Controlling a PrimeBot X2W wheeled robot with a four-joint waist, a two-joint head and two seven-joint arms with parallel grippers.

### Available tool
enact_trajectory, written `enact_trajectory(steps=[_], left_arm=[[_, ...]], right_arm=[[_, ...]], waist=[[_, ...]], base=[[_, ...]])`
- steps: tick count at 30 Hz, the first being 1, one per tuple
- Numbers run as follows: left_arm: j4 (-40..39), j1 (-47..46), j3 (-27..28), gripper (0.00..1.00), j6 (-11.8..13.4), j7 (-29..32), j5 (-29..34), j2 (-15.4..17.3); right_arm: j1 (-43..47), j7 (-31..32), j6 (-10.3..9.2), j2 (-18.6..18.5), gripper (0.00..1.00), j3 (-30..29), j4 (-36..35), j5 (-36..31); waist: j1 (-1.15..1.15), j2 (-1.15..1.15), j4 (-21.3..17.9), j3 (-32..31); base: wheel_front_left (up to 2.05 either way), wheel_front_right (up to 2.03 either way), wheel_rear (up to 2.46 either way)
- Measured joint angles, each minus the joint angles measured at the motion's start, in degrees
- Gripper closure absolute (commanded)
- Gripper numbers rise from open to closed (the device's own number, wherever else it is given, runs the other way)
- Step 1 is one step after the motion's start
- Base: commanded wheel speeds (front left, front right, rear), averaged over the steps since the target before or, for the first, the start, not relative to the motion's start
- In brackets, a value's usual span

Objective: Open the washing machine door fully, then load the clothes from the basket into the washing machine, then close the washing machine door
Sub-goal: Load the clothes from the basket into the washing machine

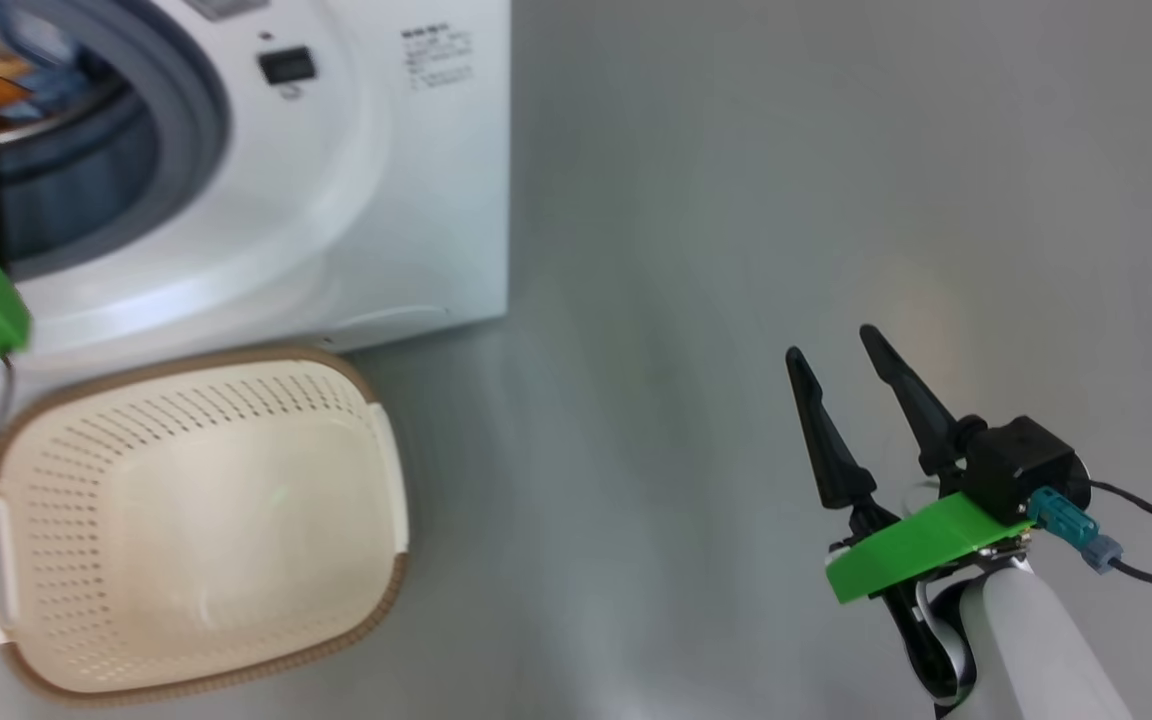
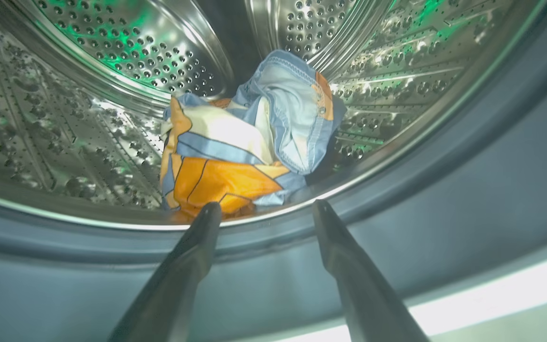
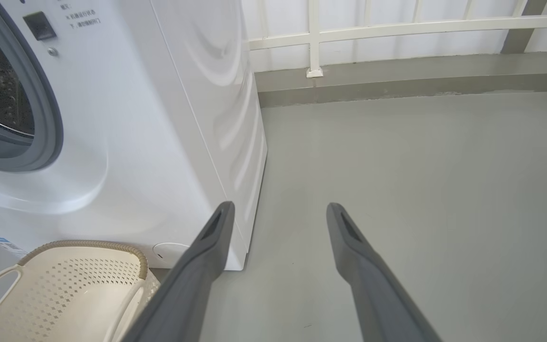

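Loading looks done: clothes (image 2: 249, 137) sit in the drum (image 2: 112, 71) just ahead of the left gripper (image 2: 264, 209), which is spread wide and empty. The basket (image 1: 206, 520) is bare. The right gripper (image 1: 831, 341) is likewise spread and empty, with the washing machine (image 1: 386, 200) off to its left. Only closing the door seems left.

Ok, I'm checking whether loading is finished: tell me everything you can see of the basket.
The basket is a cream plastic rounded rectangle with perforated walls, a brown woven-look rim and a loop handle at each short side. It stands upright on the grey floor, just in front of the washer; whether the two touch is unclear. Nothing lies in it.
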Motion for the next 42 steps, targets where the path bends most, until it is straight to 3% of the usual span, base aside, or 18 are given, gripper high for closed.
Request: enact_trajectory(steps=[5,12,19,32,37,42], left_arm=[[-6.8,10.0,-3.4,0.00,0.0,0.0,-4.5,0.0],[-14.7,20.5,-4.6,0.00,0.2,-0.2,-5.1,0.0],[-24.7,31.6,-3.9,0.00,3.8,-0.2,-6.1,-0.4],[-44.9,53.6,0.2,0.00,14.0,-0.2,-8.1,-1.2],[-49.8,59.1,2.3,0.00,16.1,-0.2,-8.3,-2.3],[-52.7,63.2,3.8,0.00,16.2,-0.2,-7.6,-3.7]], right_arm=[[2.3,0.0,0.00,0.0,0.00,-1.4,0.7,-0.8],[5.3,0.0,0.00,-0.3,0.00,-2.8,1.0,-1.3],[8.3,0.0,0.00,-0.7,0.00,-3.8,1.0,-1.3],[15.2,0.0,0.00,-0.5,0.00,-5.4,0.7,-1.3],[16.1,0.0,0.00,-0.3,0.00,-5.4,0.3,-1.2],[17.1,0.0,0.00,-0.1,0.00,-5.1,0.2,-1.1]], waist=[[0.00,0.00,2.2,-5.0],[0.00,0.00,5.2,-10.8],[0.00,0.00,8.1,-16.5],[0.00,0.00,12.2,-27.1],[0.00,0.00,13.7,-29.6],[0.00,0.00,14.5,-31.1]], base=[[0.00,0.00,0.00],[0.00,0.00,0.00],[0.00,0.00,0.00],[0.00,0.00,0.00],[0.00,0.00,0.00],[0.00,0.00,0.00]])
